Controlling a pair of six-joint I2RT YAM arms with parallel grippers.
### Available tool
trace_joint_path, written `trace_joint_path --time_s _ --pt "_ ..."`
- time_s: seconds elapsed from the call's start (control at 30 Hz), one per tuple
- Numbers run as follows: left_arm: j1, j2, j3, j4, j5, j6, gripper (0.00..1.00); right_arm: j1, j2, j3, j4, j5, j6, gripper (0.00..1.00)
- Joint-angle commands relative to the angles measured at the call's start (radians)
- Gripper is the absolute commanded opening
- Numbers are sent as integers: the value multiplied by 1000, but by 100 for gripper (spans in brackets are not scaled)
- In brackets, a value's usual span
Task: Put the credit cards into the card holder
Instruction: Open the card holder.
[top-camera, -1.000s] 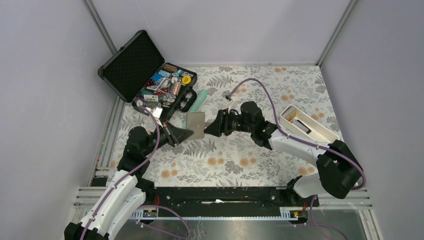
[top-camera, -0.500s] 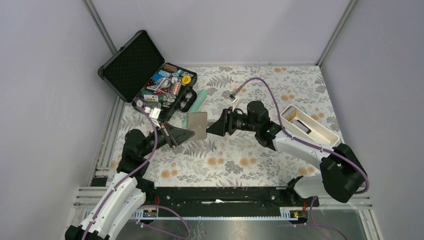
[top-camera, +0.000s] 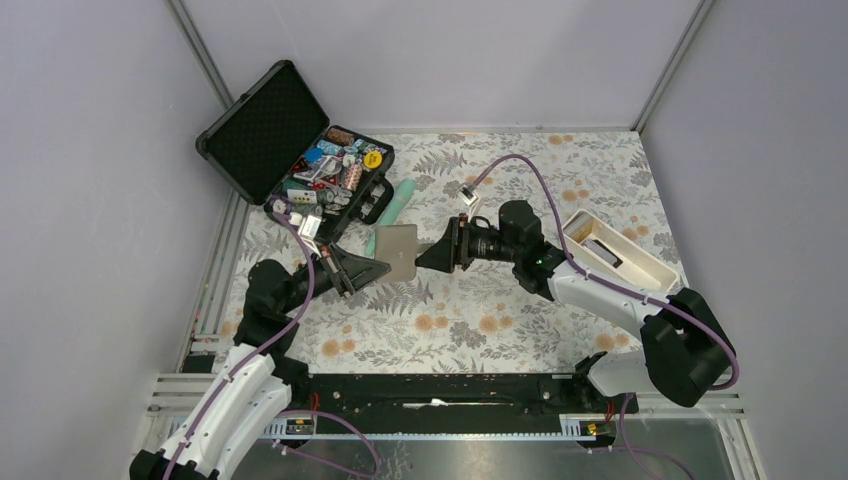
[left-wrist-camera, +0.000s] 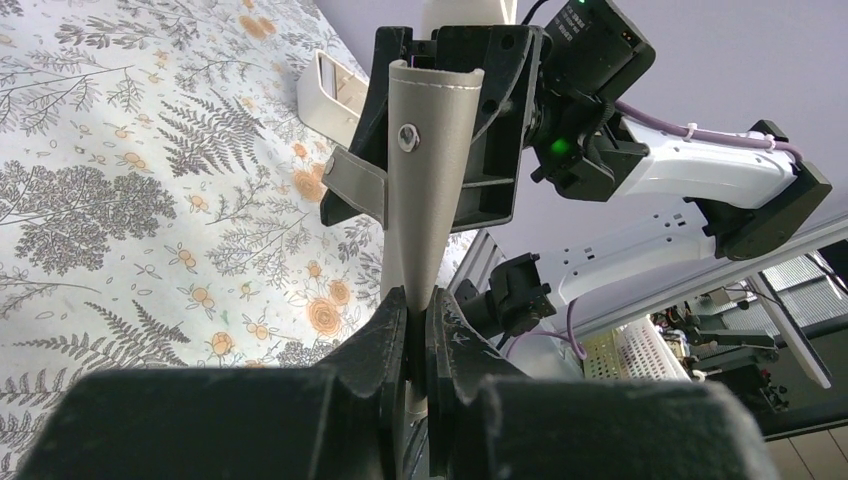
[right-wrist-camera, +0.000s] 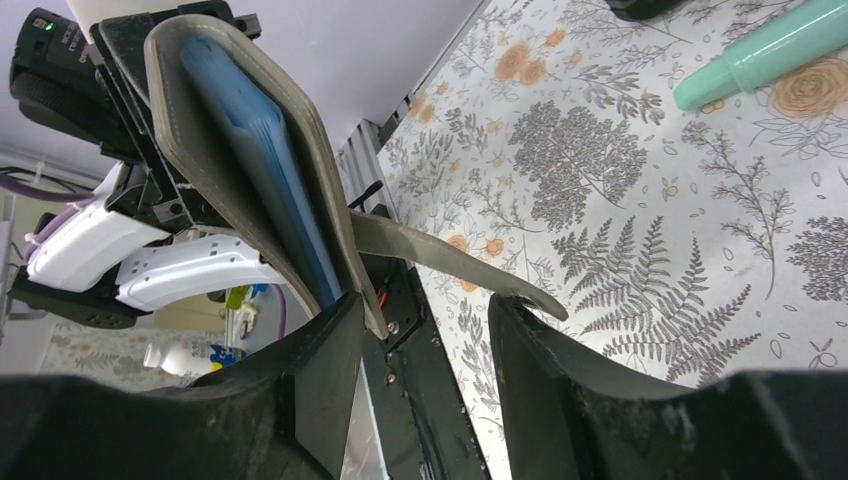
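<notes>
The grey-brown card holder (top-camera: 393, 250) hangs in the air over the middle of the floral tablecloth (top-camera: 480, 320), blue plastic sleeves (right-wrist-camera: 265, 170) tucked in its fold and its snap strap (right-wrist-camera: 450, 265) trailing loose. The left gripper (left-wrist-camera: 415, 320) has its fingers pressed together on one thin edge of the holder. At the opposite edge, the right gripper (right-wrist-camera: 425, 305) stands with jaws spread either side of holder and strap, not clamping either.

The hold looks slight. A single edge pinch carries the whole wallet, so a push or an off-centre closing by the right jaws could twist it out of the left fingers. Closing on the strap rather than the wall would probably tug the holder askew.

A mint-green tube (top-camera: 397, 200) and an open black case (top-camera: 300, 150) lie beyond, a white tray (top-camera: 640, 262) to the right.
</notes>
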Motion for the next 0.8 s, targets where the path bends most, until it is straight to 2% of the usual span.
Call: trace_joint_path --time_s 0.0,0.37,0.5,0.77 --pt "2 4 -10 110 29 -23 0 -2 -28 31 80 -74 12 56" --pt "3 45 -19 149 41 -34 0 -3 -6 39 158 -135 52 56" --pt "4 48 -25 145 28 -29 0 -3 -10 32 200 -170 69 59" --pt "4 98 -47 306 112 -111 0 -2 14 29 314 -208 133 60"
